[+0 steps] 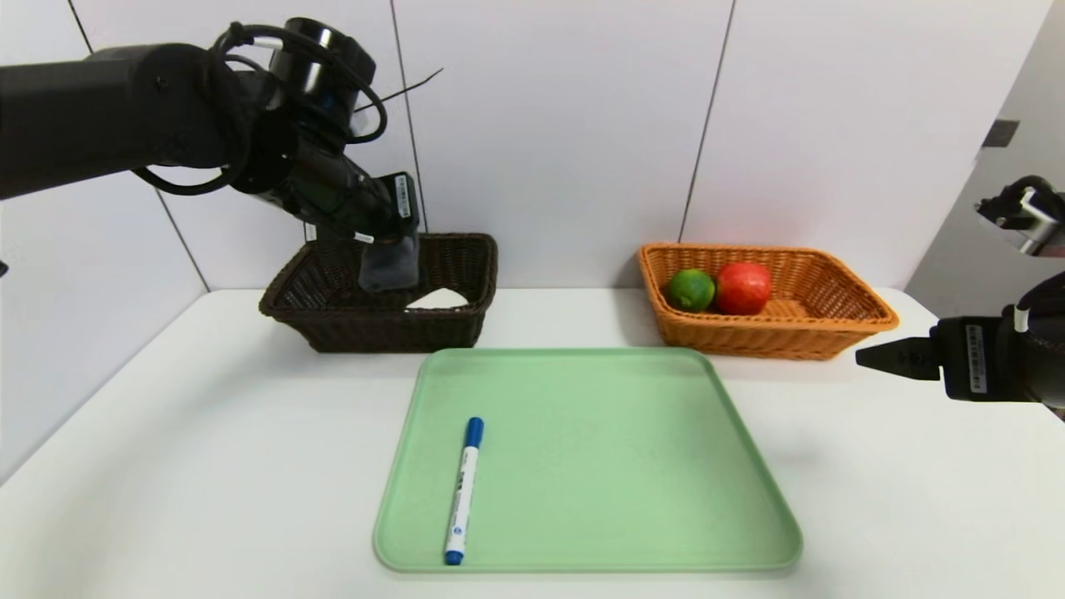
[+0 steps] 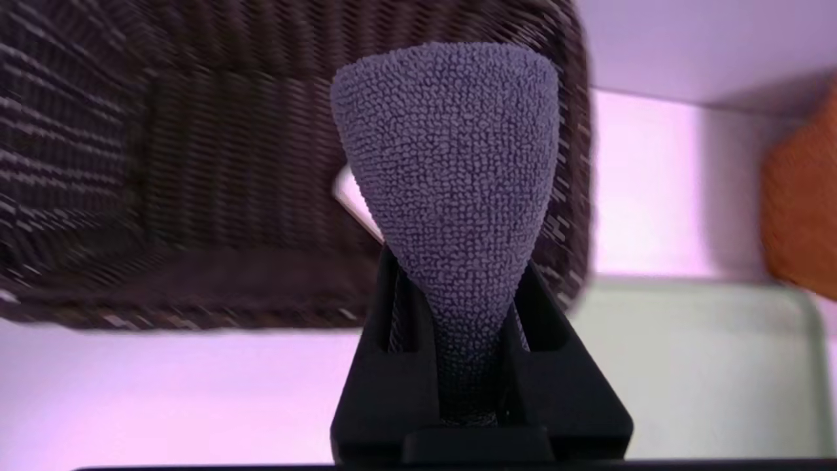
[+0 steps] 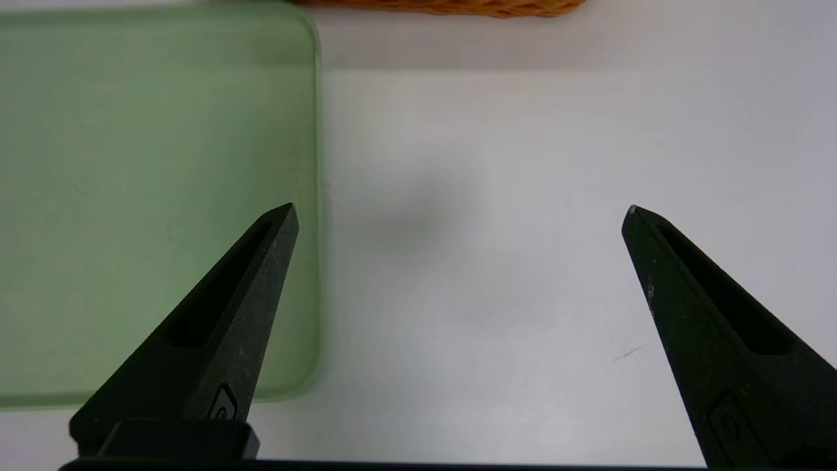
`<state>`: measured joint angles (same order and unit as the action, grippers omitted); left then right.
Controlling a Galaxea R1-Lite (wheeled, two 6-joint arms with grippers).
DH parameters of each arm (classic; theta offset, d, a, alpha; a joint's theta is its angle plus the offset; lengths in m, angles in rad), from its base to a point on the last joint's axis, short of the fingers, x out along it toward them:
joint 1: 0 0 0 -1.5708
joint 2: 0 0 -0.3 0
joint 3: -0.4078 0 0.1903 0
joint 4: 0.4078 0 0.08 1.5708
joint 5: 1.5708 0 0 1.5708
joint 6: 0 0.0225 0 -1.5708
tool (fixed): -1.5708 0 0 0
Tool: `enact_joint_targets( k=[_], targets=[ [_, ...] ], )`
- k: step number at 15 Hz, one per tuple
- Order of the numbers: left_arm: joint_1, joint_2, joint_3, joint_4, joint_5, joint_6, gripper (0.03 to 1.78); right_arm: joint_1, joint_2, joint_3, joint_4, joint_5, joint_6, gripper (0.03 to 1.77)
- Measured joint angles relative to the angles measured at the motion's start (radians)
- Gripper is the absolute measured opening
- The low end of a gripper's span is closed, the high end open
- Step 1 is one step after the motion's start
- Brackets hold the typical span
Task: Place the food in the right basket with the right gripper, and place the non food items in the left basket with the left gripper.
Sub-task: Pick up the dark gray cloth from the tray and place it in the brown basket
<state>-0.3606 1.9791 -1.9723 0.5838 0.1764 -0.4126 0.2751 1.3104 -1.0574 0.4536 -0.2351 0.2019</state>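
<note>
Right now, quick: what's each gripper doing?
Left gripper: closed on the rolled dark grey towel, over the dark brown wicker basket.
Right gripper: open, empty, above the white table.

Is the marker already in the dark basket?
No, the marker lies on the green tray, while the left tool holds the towel over the dark basket.

Marker (image 1: 463,491) on tray (image 1: 632,466), baskets (image 1: 774,329) behind.
</note>
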Motion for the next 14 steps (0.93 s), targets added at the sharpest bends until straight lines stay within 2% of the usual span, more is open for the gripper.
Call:
enact_joint_targets(
  k=[2,6,14],
  targets=[
    [0.063,0.051,0.000,-0.070,0.035,0.064,0.27,0.000,-0.003,0.002,-0.001,-0.001,0.000,1.71],
    [0.156,0.151,0.000,-0.219,0.053,0.153,0.27,0.004,-0.010,0.013,-0.001,-0.001,0.001,1.71],
    [0.212,0.278,0.000,-0.276,0.055,0.163,0.27,0.008,-0.014,0.022,-0.001,-0.003,0.002,1.71]
  ],
)
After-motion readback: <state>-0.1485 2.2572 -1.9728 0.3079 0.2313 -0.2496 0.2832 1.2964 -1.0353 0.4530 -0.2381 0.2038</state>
